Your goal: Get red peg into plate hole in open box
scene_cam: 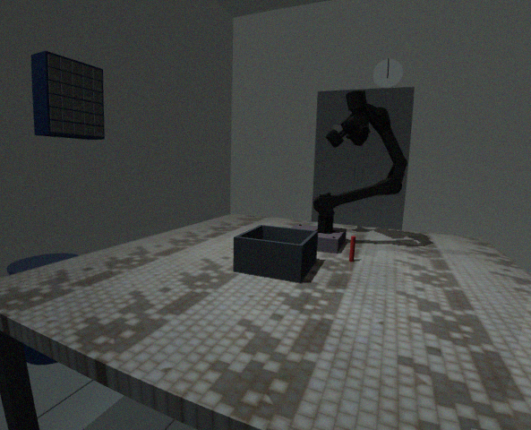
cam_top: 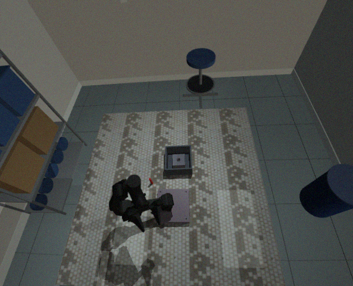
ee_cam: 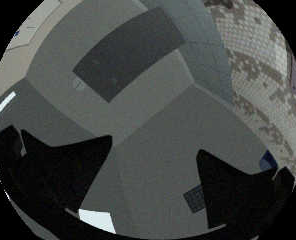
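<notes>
The pincer (cam_top: 152, 228) (ee_cam: 156, 148) is spread wide with nothing between its fingers; the wrist view shows this plainly, the two dark tips standing well apart, while in the exterior view the fingers cannot be made out against the dark arm (cam_top: 136, 193) (scene_cam: 395, 159). That exterior view does show how high the arm's upper part is raised above the surface (cam_top: 207, 181) (scene_cam: 376, 323) (ee_cam: 250, 35), which the top view flattens. The red peg (cam_top: 150, 181) (scene_cam: 352, 248) stands upright on the surface, outside the open box (cam_top: 178, 173) (scene_cam: 268, 259) and apart from it; from the top it is only a short red mark, from the exterior a slim post. The wrist view does not show peg or box. Only from the top can one see into the box, where a pale plate (cam_top: 182, 163) with a small dark hole mark near its middle lies at the bottom; the exterior view gives just the dark walls and rim. The mauve base block (cam_top: 181, 203) (scene_cam: 332, 243) carries the arm, near the box. The wrist view takes in the round clock (scene_cam: 388, 73) (ee_cam: 79, 83) and the dark door panel (scene_cam: 339, 171) (ee_cam: 133, 50), both also in the exterior view but not from the top.
</notes>
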Controlling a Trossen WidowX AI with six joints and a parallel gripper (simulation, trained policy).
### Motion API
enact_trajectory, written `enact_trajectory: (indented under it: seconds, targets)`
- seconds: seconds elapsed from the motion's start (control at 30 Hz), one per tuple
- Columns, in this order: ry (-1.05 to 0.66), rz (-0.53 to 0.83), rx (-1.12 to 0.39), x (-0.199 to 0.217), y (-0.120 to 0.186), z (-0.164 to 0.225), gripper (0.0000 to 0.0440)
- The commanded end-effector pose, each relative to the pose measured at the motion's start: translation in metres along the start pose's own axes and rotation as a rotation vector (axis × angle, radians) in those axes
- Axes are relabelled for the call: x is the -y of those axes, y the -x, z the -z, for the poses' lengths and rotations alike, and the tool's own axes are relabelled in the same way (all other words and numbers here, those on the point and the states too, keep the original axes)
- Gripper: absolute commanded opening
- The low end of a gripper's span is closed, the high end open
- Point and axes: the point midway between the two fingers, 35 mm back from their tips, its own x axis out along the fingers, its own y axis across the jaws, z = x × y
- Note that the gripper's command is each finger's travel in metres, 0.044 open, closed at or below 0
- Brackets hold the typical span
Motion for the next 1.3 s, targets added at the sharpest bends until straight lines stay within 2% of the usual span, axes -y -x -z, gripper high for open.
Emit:
enact_trajectory:
  seconds: [0.0,0.1,0.63,1.27]
  targets:
    - [0.028,0.019,-0.009,0.004,-0.002,0.003,0.0416]
    - [0.108,0.078,-0.040,0.019,-0.007,0.013,0.0440]
    - [0.542,0.364,-0.245,0.103,-0.015,0.061,0.0440]
    - [1.048,0.629,-0.581,0.201,0.025,0.093,0.0440]
